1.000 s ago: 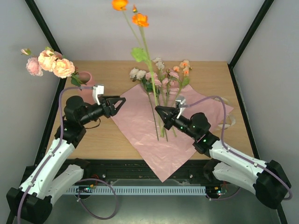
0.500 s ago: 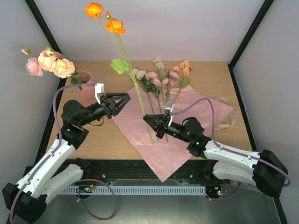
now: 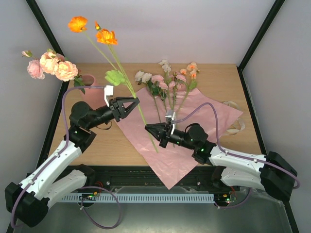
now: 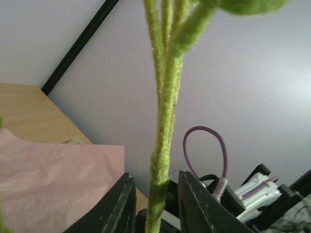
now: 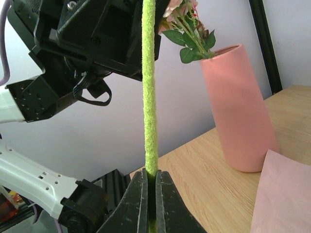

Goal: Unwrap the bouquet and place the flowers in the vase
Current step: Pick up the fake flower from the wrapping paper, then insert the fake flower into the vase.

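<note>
My right gripper (image 3: 147, 127) (image 5: 151, 173) is shut on the lower green stem (image 5: 148, 97) of a flower with two orange blooms (image 3: 106, 36), held upright and leaning left. My left gripper (image 3: 134, 103) (image 4: 154, 175) is open around the same stem (image 4: 165, 97) higher up, with a gap on each side of it. The salmon-pink vase (image 3: 90, 83) (image 5: 240, 107) stands at the back left, partly behind my left arm, with pink and peach roses (image 3: 51, 65) in it. The other flowers (image 3: 167, 82) lie on the unfolded pink wrapping sheet (image 3: 194, 109).
A cream ribbon (image 3: 236, 124) lies at the sheet's right edge. The sheet's near corner hangs over the table's front edge (image 3: 167, 177). Black frame posts (image 3: 48, 131) and grey walls bound the table on both sides.
My right gripper has carried the orange flower leftward to my left gripper. The left gripper's jaws have narrowed around the stem.
</note>
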You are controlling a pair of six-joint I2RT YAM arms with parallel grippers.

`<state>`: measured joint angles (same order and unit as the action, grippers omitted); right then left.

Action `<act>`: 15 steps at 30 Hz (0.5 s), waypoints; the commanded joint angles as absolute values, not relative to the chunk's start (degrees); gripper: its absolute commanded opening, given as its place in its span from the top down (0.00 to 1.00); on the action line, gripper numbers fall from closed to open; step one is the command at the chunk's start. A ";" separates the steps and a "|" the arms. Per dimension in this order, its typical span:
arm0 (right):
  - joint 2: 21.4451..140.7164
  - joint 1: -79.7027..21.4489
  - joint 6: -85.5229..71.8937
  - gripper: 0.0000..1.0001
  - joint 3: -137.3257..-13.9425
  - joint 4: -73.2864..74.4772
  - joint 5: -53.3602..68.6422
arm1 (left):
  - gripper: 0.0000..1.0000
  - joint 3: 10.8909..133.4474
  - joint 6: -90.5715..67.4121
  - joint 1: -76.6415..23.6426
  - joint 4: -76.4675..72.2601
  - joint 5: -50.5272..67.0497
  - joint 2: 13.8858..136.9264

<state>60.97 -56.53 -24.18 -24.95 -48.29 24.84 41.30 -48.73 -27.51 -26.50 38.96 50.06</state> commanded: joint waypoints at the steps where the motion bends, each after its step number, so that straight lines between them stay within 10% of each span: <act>1: 61.48 -57.05 -22.34 0.99 -26.98 -50.23 25.23 | 0.69 43.17 -48.49 -27.97 -28.09 39.39 49.95; 8: 61.81 -57.04 -21.84 0.88 -27.00 -47.84 23.38 | 0.95 43.46 -43.96 -28.04 -24.76 37.28 48.54; 15: 60.26 -57.05 -21.34 0.56 -27.00 -44.93 19.09 | 0.98 44.43 -34.64 -27.99 -16.46 28.10 43.59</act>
<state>61.54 -56.71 -22.37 -25.56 -46.35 22.15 41.47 -41.71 -27.75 -20.95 33.98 46.54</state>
